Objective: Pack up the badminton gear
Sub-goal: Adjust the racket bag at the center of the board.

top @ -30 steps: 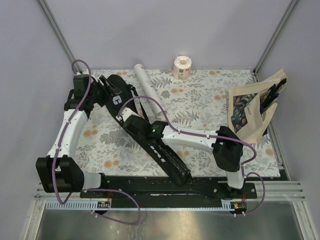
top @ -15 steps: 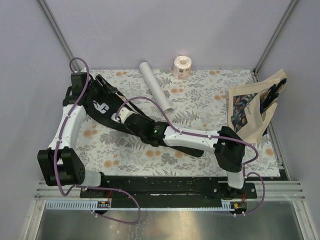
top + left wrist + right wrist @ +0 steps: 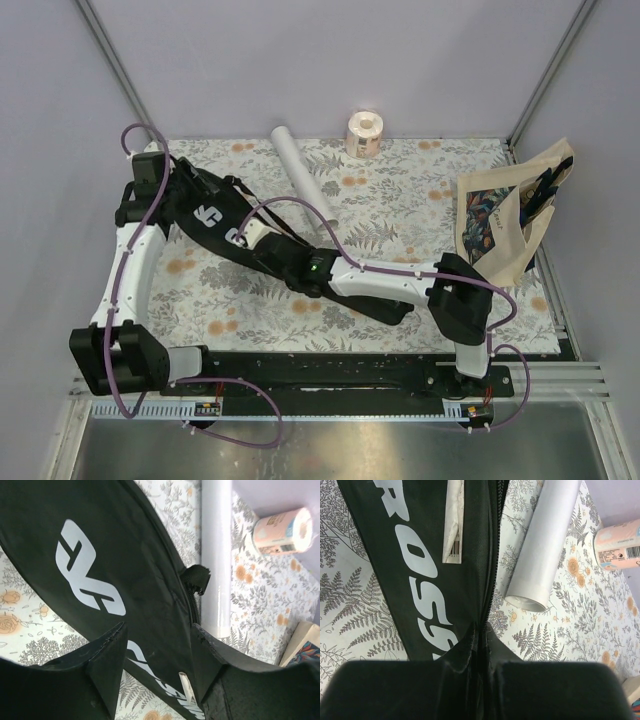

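Note:
The long black racket bag (image 3: 215, 215) with white lettering lies slantwise on the flowered cloth, from the far left towards the near middle. My left gripper (image 3: 192, 193) is at its wide head end. In the left wrist view its jaws (image 3: 159, 627) stand apart over the bag's flat face (image 3: 125, 555), and I see no fabric pinched. My right gripper (image 3: 262, 238) is shut on the bag's zipper seam (image 3: 481, 632) beside the lettering (image 3: 420, 580). The white tube (image 3: 300, 175) lies just behind the bag, free of both grippers.
A pinkish paper roll (image 3: 364, 133) stands at the back edge beyond the tube. A beige printed tote bag (image 3: 505, 225) leans at the right wall. A white barcode tag (image 3: 454, 525) lies on the racket bag. Metal frame posts rise at both back corners.
The bag's head end has swung left with my left arm, and its narrow end has turned from the arm bases towards the right. The tube is uncovered. My left jaws have narrowed slightly.

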Motion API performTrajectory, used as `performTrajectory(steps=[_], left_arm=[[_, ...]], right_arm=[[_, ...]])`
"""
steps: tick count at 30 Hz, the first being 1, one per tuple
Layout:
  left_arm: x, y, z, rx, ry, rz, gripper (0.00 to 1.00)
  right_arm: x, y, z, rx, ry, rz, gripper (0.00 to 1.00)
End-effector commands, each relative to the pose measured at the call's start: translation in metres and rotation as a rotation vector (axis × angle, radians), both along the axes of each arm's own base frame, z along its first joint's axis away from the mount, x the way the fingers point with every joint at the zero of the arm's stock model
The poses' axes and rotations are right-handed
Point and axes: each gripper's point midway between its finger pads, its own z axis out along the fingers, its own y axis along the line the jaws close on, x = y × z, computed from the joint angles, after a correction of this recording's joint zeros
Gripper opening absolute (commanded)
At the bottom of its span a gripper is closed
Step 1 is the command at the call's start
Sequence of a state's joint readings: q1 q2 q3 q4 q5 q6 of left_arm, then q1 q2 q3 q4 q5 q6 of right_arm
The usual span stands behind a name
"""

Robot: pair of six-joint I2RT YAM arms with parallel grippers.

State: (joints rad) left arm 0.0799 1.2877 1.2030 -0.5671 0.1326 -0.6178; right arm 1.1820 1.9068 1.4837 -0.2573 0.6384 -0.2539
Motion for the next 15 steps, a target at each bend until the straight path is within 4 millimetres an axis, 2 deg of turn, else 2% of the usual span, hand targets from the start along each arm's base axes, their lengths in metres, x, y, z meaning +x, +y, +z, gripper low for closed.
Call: performTrajectory(steps=[1,4,9,12,15], left_arm=[[0.009,0.002,0.041,0.006,-0.169,-0.005,0.56],[0.009,0.017,0.035,0.026,-0.123,0.063,0.57],[0.027,0.036,0.037,-0.030,-0.110,0.107,0.58],[0.036,0.038,0.039,-0.043,-0.093,0.124,0.58],[0.042,0.037,0.032,-0.071,-0.069,0.133,0.58]], right_arm=[[0.003,0.005,0.067,0.200,-0.090,-0.035,0.00],[0.002,0.004,0.068,0.204,-0.091,-0.036,0.00],[-0.001,-0.001,0.072,0.217,-0.104,-0.036,0.00],[-0.003,-0.001,0.072,0.218,-0.109,-0.035,0.00],[-0.004,0.000,0.074,0.213,-0.121,-0.035,0.00]])
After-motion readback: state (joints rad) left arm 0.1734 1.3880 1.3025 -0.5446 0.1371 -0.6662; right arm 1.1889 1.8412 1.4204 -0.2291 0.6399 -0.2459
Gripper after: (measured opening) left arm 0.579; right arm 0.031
